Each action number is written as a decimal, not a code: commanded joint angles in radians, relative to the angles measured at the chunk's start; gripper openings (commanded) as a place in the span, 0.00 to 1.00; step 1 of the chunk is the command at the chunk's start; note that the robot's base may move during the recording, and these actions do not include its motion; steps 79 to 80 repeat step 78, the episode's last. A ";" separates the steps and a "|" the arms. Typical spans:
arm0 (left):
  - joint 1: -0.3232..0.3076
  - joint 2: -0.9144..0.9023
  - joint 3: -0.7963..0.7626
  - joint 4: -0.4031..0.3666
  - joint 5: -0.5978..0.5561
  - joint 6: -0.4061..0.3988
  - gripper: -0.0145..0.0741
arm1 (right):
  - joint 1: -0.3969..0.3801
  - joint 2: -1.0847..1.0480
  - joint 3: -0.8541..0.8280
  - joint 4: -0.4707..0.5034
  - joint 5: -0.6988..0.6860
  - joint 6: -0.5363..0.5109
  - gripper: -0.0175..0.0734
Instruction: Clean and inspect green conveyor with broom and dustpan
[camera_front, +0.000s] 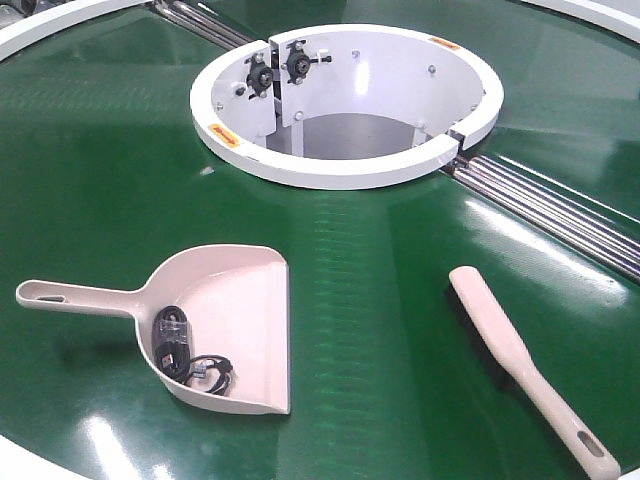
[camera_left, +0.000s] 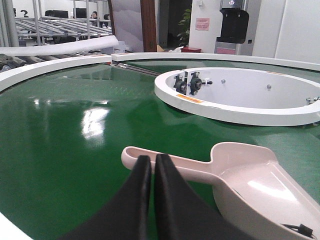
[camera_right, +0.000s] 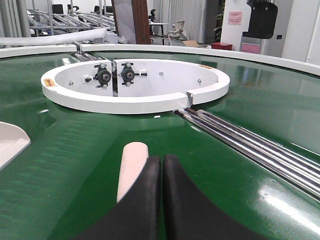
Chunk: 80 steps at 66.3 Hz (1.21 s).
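A pale pink dustpan (camera_front: 225, 320) lies on the green conveyor (camera_front: 380, 300) at the front left, handle pointing left, with small black debris (camera_front: 190, 360) inside. A matching pink broom (camera_front: 525, 365) lies at the front right. Neither gripper shows in the front view. In the left wrist view my left gripper (camera_left: 152, 159) is shut and empty, just above and in front of the dustpan's handle (camera_left: 175, 162). In the right wrist view my right gripper (camera_right: 162, 160) is shut and empty, above the broom (camera_right: 131, 167), which lies just to its left.
A white ring-shaped housing (camera_front: 345, 100) with black bearings stands in the conveyor's middle. Metal rollers (camera_front: 560, 215) run from it to the right. A white curved rim (camera_front: 30, 465) borders the belt at the front left. Racks and office furniture (camera_left: 65, 25) stand beyond.
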<state>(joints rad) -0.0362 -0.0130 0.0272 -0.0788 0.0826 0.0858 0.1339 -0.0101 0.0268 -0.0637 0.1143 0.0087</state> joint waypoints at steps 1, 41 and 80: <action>0.000 -0.014 0.030 -0.002 -0.070 -0.011 0.15 | 0.000 -0.017 0.022 -0.013 -0.074 -0.009 0.18; 0.000 -0.014 0.030 -0.002 -0.070 -0.011 0.15 | 0.000 -0.017 0.022 -0.012 -0.073 -0.009 0.18; 0.000 -0.014 0.030 -0.002 -0.070 -0.011 0.15 | 0.000 -0.017 0.022 -0.012 -0.073 -0.009 0.18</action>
